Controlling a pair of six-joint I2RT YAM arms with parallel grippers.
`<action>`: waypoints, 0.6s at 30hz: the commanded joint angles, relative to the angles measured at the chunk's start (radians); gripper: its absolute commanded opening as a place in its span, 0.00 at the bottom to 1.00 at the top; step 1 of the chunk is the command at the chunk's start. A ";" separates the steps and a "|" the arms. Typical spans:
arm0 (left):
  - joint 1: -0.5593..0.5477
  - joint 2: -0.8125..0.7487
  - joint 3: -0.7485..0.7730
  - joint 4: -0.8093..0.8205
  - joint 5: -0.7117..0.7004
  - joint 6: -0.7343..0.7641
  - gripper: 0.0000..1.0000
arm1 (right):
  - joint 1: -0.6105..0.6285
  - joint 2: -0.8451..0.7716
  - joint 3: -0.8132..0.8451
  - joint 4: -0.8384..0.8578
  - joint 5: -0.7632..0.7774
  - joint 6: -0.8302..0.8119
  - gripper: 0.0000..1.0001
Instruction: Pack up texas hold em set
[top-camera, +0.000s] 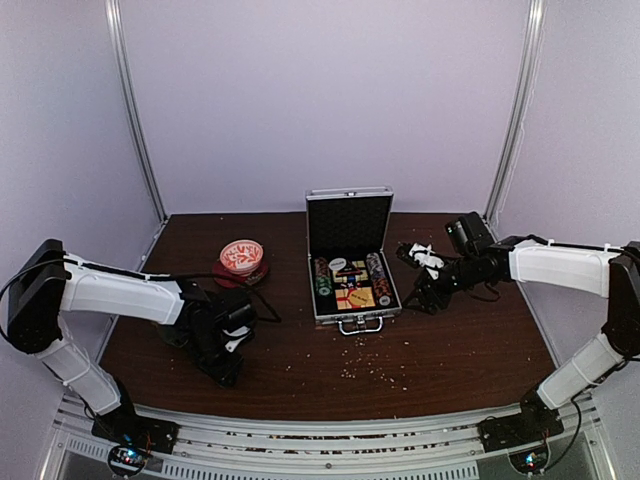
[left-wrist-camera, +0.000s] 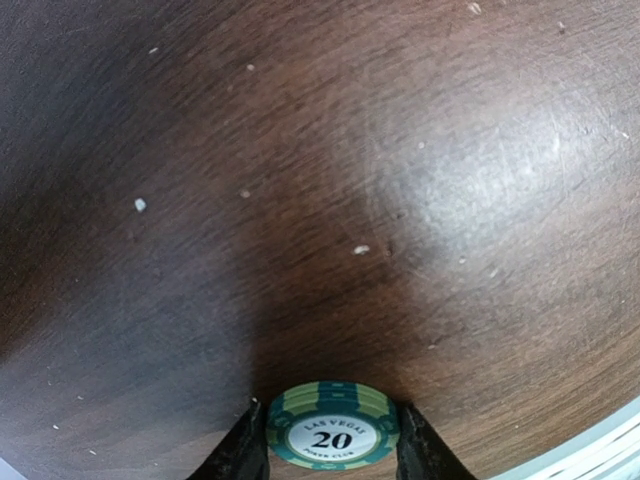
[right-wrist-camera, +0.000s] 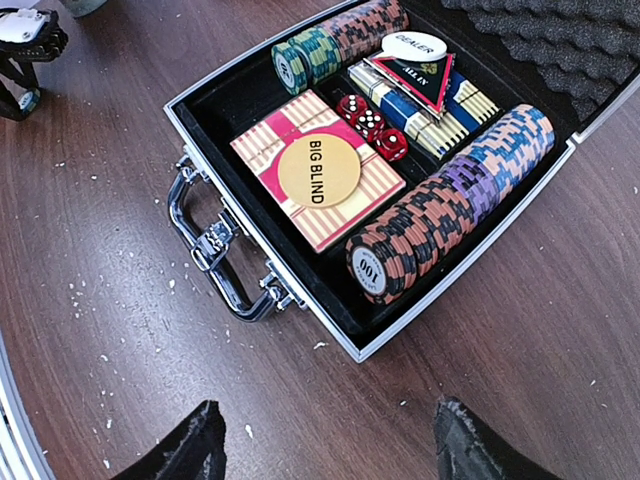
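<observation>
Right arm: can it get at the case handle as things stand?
Probably yes. The right claw is open and faces the aluminium case. Only bare table lies between it and the handle, which sits off to the left in the wrist view.

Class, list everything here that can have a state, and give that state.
case, open, lid upright
left hand, closed on green chip
right hand, open, empty
card box, flat in case, disc on top
bowl, upright on saucer
</observation>
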 joint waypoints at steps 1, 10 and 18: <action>-0.010 0.017 -0.001 -0.004 -0.013 -0.003 0.43 | -0.004 0.016 0.017 -0.016 -0.021 -0.018 0.72; -0.014 0.028 0.008 -0.004 -0.005 0.004 0.36 | -0.004 0.024 0.018 -0.022 -0.023 -0.021 0.73; -0.029 0.012 0.118 -0.102 -0.064 -0.005 0.34 | -0.004 0.026 0.021 -0.026 -0.025 -0.021 0.73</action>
